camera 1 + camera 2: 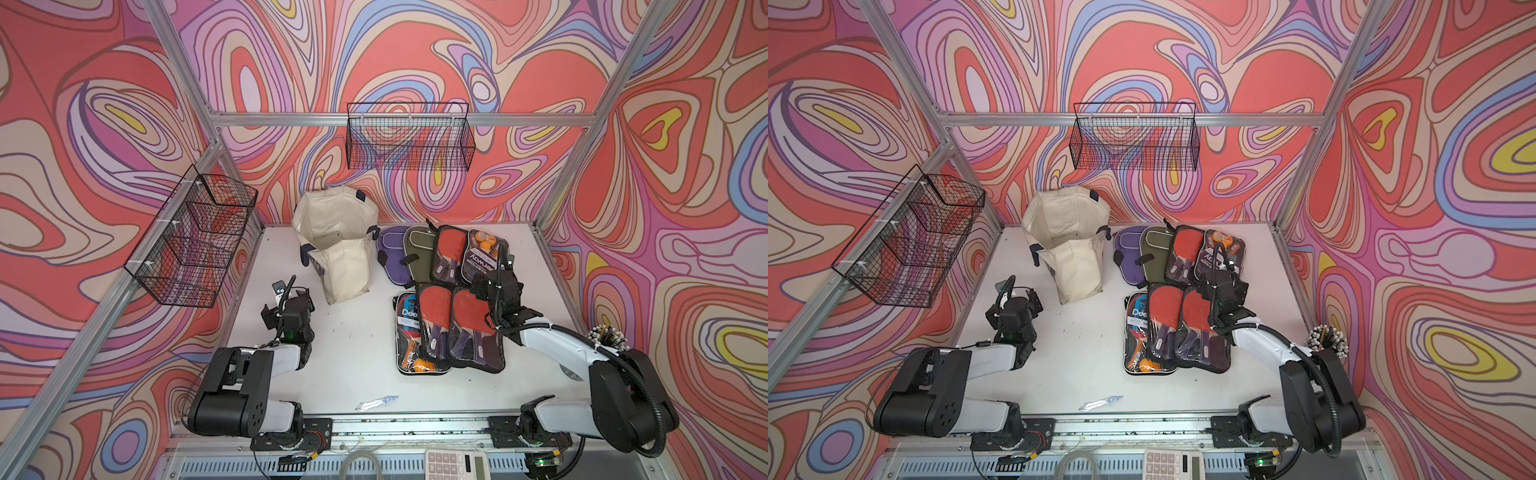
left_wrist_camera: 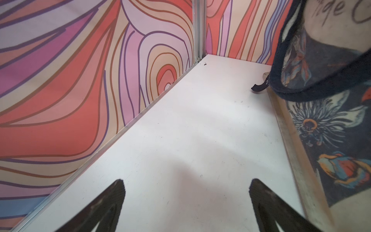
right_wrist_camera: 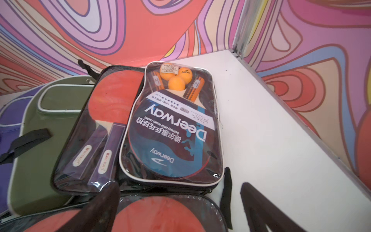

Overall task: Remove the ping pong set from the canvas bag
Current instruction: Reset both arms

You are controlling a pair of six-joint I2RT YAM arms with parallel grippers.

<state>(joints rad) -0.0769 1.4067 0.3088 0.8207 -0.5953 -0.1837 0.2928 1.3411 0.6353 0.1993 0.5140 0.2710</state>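
Clearly, neither gripper holds anything. The left gripper (image 2: 186, 180) has its jaws spread wide over bare white table (image 2: 180, 124), with nothing between its fingers (image 2: 112, 200). The canvas bag (image 1: 338, 245) stands upright on the table just beyond this gripper and to its right, near but not touching. Its mouth gapes upward and its cream lining shows in both top views. In the left wrist view the bag's dark blue flower print and a drooping navy handle (image 2: 281, 88) fill the side next to one finger.

The right gripper (image 3: 178, 185) also has its jaws apart. It hangs over the ping pong sets (image 1: 449, 303), which lie out on the table to the right of the bag in two overlapping rows. Beneath it are the near red-paddle sets (image 3: 156, 213) in clear covers. Just ahead lie the Deerway set (image 3: 172, 128) with three orange balls and another red-paddle set (image 3: 100, 130). One dark finger (image 3: 104, 202) sits over the edge where the rows meet; it does not touch the plastic.

A green case (image 1: 417, 251) and a purple case (image 1: 392, 249) lie between those sets and the bag, the purple one close against the bag's side. The bag is well apart from the right gripper.
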